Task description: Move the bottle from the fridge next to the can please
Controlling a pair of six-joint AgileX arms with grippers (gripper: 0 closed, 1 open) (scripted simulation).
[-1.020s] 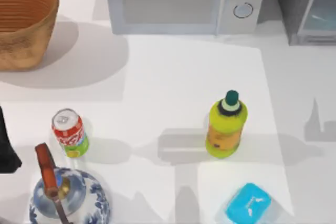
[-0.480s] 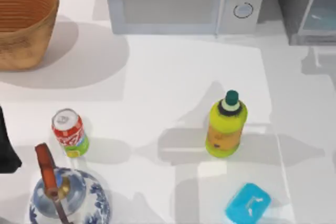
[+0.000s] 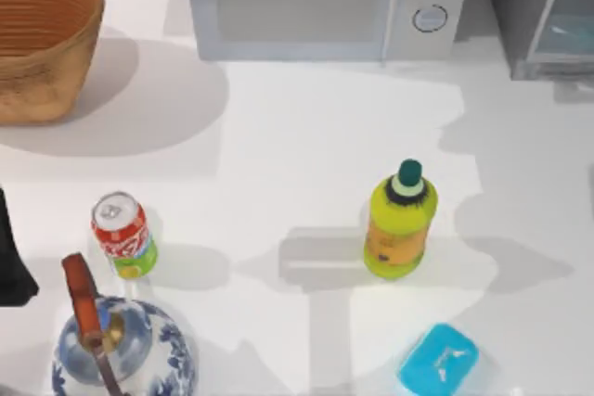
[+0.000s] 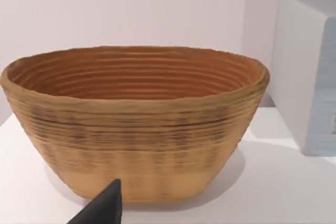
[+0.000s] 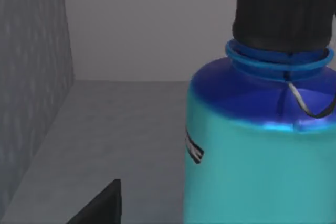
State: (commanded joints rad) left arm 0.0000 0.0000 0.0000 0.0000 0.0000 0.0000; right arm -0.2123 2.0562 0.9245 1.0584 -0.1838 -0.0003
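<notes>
The bottle (image 5: pixel 262 145), teal with a blue shoulder and black cap, stands upright on the grey floor of the fridge (image 5: pixel 126 124), very close in the right wrist view. A dark part of my right gripper (image 5: pixel 102 205) sits just beside the bottle's base. In the top view the fridge (image 3: pixel 538 16) is at the back right corner. The red can (image 3: pixel 122 234) stands upright at the front left. My left arm (image 3: pixel 11 261) is parked at the table's left edge, and a dark tip of my left gripper (image 4: pixel 105 208) faces the basket.
A yellow-green bottle (image 3: pixel 399 220) stands right of centre. A blue-and-white teapot (image 3: pixel 116 345) sits just in front of the can. A woven basket (image 3: pixel 42 39) is at the back left, a microwave (image 3: pixel 325 2) at the back, and a teal block (image 3: pixel 438 359) at the front right.
Shadows on the right half of the table have shifted toward the fridge corner. The can, the yellow-green bottle and the left arm have not moved.
</notes>
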